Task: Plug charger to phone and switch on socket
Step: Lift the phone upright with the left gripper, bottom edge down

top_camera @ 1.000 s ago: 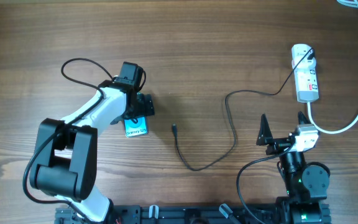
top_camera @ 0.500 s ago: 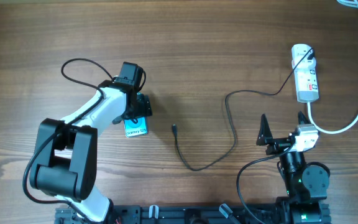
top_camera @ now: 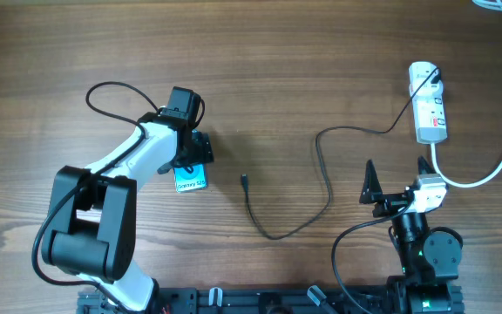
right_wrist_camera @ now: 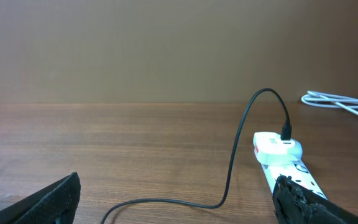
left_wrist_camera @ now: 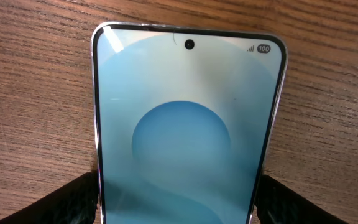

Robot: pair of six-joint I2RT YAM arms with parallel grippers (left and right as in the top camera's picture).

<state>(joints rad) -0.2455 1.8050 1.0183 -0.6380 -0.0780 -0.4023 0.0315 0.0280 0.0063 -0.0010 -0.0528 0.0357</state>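
Stretched toward one o'clock with left gripper (top_camera: 194,157) pinching the phone (left_wrist_camera: 182,124) by its edges; folded at five o'clock with right gripper (top_camera: 397,181) spread wide.

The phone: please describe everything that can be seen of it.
The phone is a slim rectangle with rounded corners and a thin pale frame. Its lit screen shows a darker blue oval on light teal, with a punch-hole camera, signal bars and "100" at the top. It lies flat, screen up, on the wooden table. The jaws of the left gripper appear to grip its two long edges. No cable touches it.
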